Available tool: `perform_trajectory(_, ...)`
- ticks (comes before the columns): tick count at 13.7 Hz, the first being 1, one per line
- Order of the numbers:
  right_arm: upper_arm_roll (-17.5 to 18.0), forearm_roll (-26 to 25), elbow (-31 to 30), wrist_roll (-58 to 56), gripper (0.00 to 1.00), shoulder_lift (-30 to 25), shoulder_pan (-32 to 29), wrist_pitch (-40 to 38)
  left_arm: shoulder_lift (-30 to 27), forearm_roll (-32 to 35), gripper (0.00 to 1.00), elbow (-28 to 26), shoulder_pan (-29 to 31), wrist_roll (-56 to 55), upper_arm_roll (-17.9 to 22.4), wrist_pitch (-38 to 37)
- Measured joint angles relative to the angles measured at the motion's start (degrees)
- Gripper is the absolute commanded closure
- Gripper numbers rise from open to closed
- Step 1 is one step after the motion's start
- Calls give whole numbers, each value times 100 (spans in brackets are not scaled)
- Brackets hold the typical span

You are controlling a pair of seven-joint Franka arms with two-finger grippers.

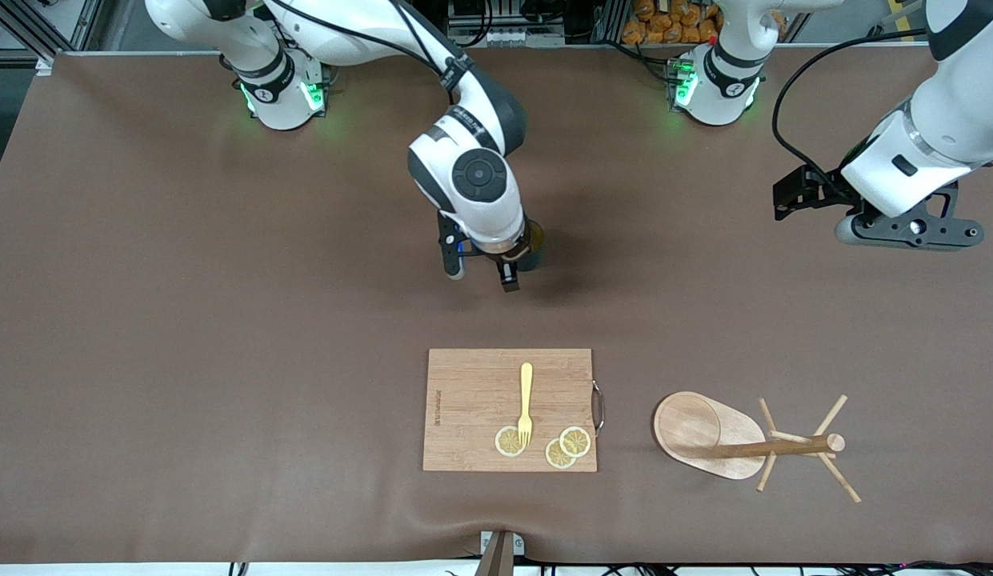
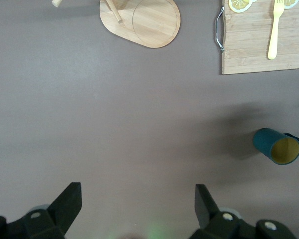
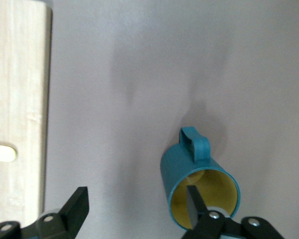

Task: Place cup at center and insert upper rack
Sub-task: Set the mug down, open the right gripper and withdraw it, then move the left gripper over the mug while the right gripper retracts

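Note:
The teal cup [image 3: 189, 167] with its yellowish inside stands upright on the brown table mat, mostly hidden under the right wrist in the front view [image 1: 534, 238]; the left wrist view shows it too [image 2: 276, 146]. My right gripper [image 1: 480, 274] [image 3: 137, 204] is open wide just above it. One of its fingers [image 3: 194, 199] shows over the cup's mouth, and the other stands well clear of the wall. The upper rack [image 1: 704, 436] [image 2: 144, 22], a wooden mug tree, stands on its oval base nearer the front camera, toward the left arm's end. My left gripper [image 1: 904, 230] [image 2: 138, 199] waits open over bare mat.
A wooden cutting board [image 1: 464, 400] [image 2: 249, 47] lies nearer the front camera than the cup. It carries a yellow fork [image 1: 526, 404] and three lemon slices [image 1: 574, 441]. Its metal handle [image 1: 598, 406] faces the mug tree.

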Motion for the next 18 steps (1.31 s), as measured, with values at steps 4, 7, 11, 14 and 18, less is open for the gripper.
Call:
perform_trajectory(4,0,114,27,-604,1,-275,-230,-609,84,-5,0,0,-216,-487,-47,136)
perform_trajectory(7,-6,282,63,-1770,0,-618,-666,-1322,170,-5,0,-1,-450,-835,-68,219)
perform_trajectory(11,-11,299,68,-3307,0,-1067,-1212,-2211,226,-5,0,-49,-773,-1201,-79,280)
perform_trajectory(14,-17,300,68,-4469,0,-1307,-1759,-2823,256,-5,0,-140,-1137,-1616,-89,408)
perform_trajectory(18,-38,301,69,-6638,0,-1624,-2579,-3477,325,-5,0,-294,-1848,-2186,-103,548)
